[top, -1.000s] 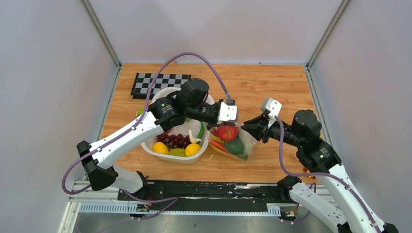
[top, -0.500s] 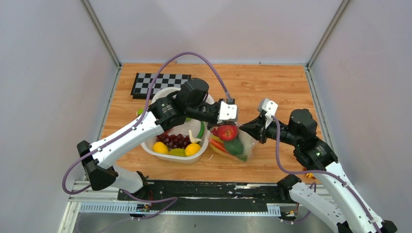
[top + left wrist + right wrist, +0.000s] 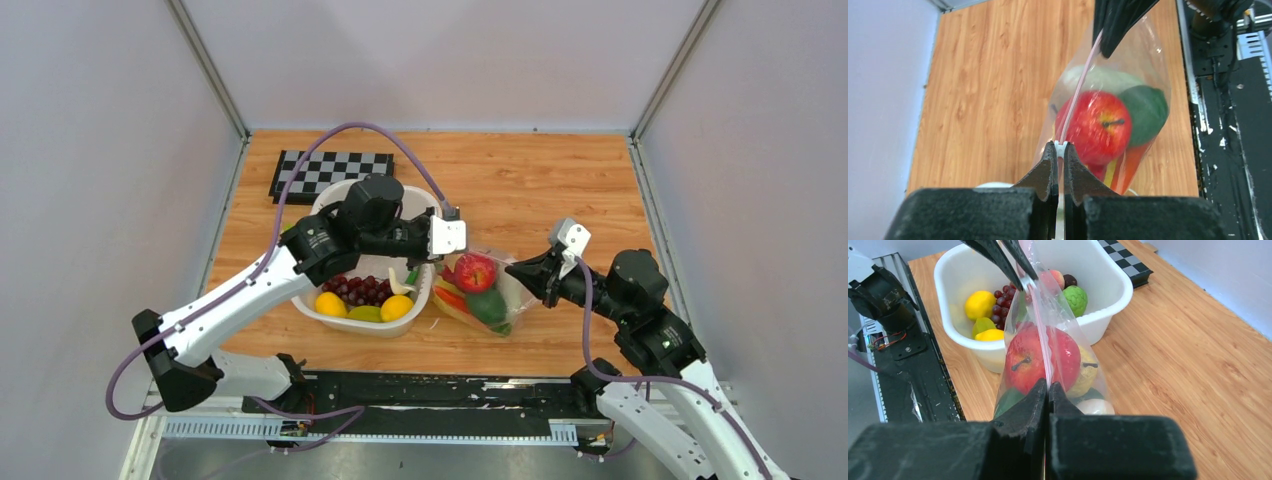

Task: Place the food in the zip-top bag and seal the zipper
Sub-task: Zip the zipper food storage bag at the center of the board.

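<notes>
The zip-top bag (image 3: pixel 487 296) hangs just right of the basket, stretched between both grippers. It holds food: a red apple (image 3: pixel 1095 127), a green fruit (image 3: pixel 1148 107), an orange piece and pale pieces. The pink zipper (image 3: pixel 1079 92) runs taut along the bag's mouth. My left gripper (image 3: pixel 1061 145) is shut on the zipper's near end, with a small white piece showing at its tips. My right gripper (image 3: pixel 1048 385) is shut on the opposite end of the zipper (image 3: pixel 1040 335). In the top view the left gripper (image 3: pixel 441 262) and right gripper (image 3: pixel 513 268) face each other across the bag.
A white basket (image 3: pixel 322 306) left of the bag holds lemons (image 3: pixel 980 305), grapes (image 3: pixel 1005 302), a green fruit (image 3: pixel 1075 299) and other pieces. A checkerboard (image 3: pixel 325 172) lies at the back left. Black rails (image 3: pixel 420 395) run along the near table edge.
The right gripper has closed onto the bag's mouth edge. The left gripper drew left while the right gripper barely moved, pulling the zipper taut between them.
</notes>
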Controlling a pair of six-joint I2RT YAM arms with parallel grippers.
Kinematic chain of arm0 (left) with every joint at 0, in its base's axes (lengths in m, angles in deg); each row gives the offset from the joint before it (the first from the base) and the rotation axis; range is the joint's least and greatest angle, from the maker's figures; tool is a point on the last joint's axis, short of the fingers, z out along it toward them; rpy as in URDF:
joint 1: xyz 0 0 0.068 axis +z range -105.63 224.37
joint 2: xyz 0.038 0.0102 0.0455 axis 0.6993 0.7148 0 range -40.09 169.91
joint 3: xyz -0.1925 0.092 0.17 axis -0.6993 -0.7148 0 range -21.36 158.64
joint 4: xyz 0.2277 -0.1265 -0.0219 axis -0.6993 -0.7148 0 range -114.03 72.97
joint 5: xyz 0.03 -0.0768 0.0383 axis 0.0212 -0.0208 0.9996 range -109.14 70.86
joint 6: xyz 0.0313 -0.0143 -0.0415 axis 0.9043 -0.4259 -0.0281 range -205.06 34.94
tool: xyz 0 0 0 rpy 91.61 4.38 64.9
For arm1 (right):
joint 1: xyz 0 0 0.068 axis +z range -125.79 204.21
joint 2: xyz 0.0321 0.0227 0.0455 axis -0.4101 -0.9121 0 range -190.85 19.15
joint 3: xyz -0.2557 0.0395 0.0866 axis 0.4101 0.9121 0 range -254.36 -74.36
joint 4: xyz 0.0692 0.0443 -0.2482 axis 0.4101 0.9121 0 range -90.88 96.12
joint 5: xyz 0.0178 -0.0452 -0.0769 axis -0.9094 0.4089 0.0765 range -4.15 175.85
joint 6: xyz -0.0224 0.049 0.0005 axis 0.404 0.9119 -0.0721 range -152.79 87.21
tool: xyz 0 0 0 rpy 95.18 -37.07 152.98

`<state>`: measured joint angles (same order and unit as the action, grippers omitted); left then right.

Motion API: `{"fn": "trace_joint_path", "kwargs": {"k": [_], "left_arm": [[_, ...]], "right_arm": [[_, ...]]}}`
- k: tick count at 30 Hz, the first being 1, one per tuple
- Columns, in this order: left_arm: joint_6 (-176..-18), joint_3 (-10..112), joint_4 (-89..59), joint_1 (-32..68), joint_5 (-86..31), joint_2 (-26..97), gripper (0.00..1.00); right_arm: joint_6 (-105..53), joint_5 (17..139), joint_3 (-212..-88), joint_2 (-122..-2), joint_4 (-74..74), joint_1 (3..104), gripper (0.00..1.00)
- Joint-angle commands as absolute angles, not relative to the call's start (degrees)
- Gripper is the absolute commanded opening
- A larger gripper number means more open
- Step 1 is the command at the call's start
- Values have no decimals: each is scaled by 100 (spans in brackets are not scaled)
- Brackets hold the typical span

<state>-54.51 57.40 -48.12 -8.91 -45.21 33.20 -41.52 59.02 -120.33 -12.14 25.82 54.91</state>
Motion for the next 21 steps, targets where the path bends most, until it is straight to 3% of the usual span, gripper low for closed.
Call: {"fn": "trace_joint_path", "kwargs": {"k": [1,18,20,21], "left_arm": [[-5283,5603,-5159,-641,-3919,3018,1],[-5646,4975,-4773,-191,-3192,2422,7],[-5661,4953,-4725,-178,-3155,2397,11],[-5699,4932,-4680,-177,-3181,2372,18]], "right_arm": [[-3899,6363,-11949,-918,2382,5492,0],[-3674,6266,-11821,-877,2128,5491,0],[-3680,6258,-11834,-880,2143,5497,0],[-3668,6257,-11838,-880,2144,5495,0]]}}
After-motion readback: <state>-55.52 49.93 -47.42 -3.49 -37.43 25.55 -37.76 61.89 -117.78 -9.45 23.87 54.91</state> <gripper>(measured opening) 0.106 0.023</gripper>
